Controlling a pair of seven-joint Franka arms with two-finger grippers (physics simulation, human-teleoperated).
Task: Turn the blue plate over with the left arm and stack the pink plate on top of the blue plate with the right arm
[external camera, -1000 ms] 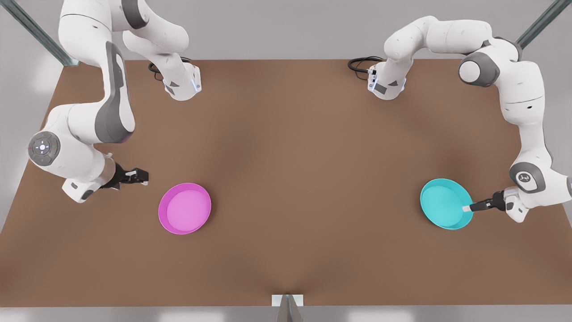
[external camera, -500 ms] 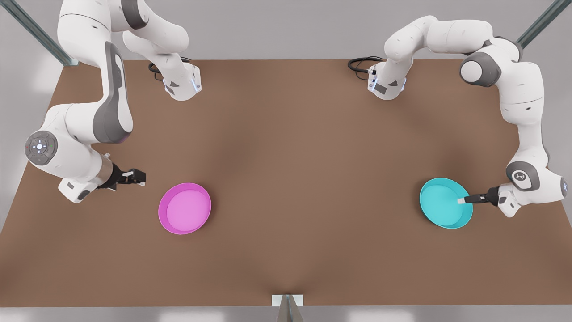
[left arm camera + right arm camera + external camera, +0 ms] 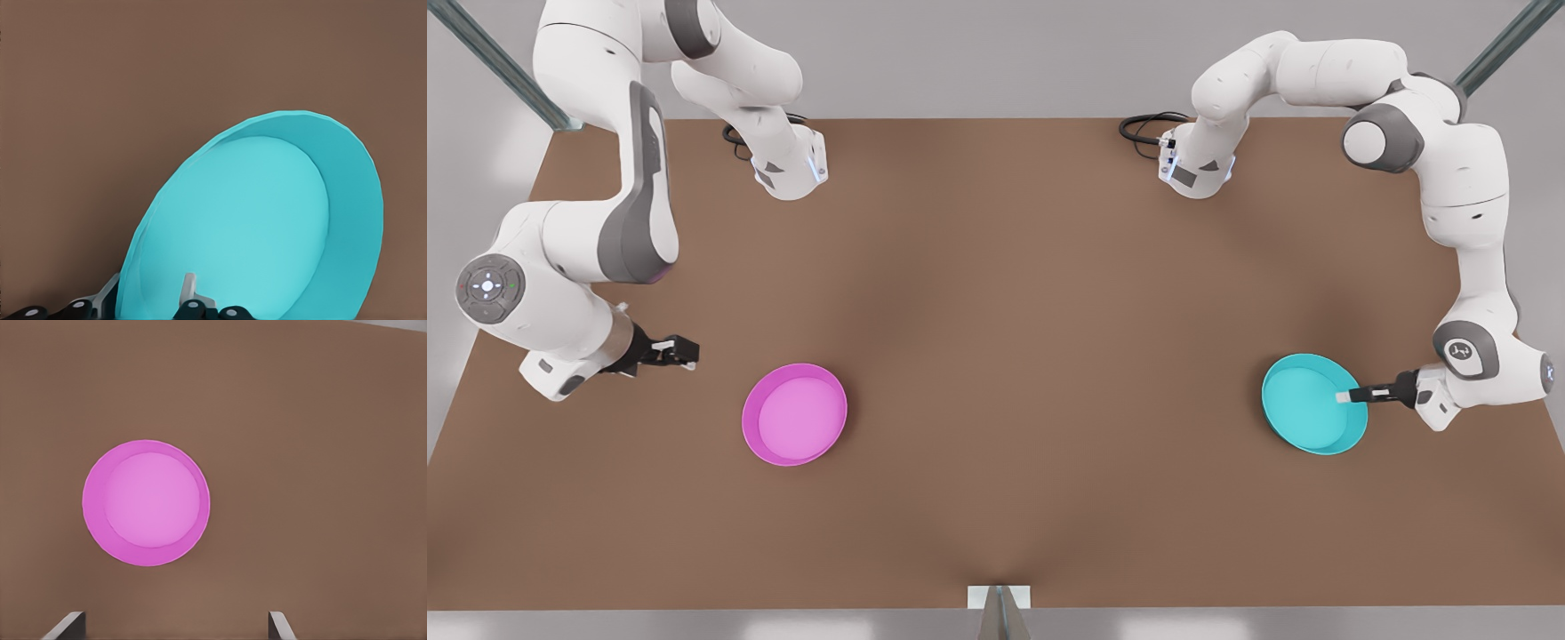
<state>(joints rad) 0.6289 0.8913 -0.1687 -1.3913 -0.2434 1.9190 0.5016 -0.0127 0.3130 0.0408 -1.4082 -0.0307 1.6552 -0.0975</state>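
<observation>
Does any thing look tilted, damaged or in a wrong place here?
Nothing is damaged. The blue plate sits slightly tilted, because the left claw is shut on its rim. The pink plate lies flat, rim up, apart from the open right claw.

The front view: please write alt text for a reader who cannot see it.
On a brown table, the left gripper grips the rim of the blue plate at the front view's right. The open right gripper waits apart from the pink plate at the left.
</observation>
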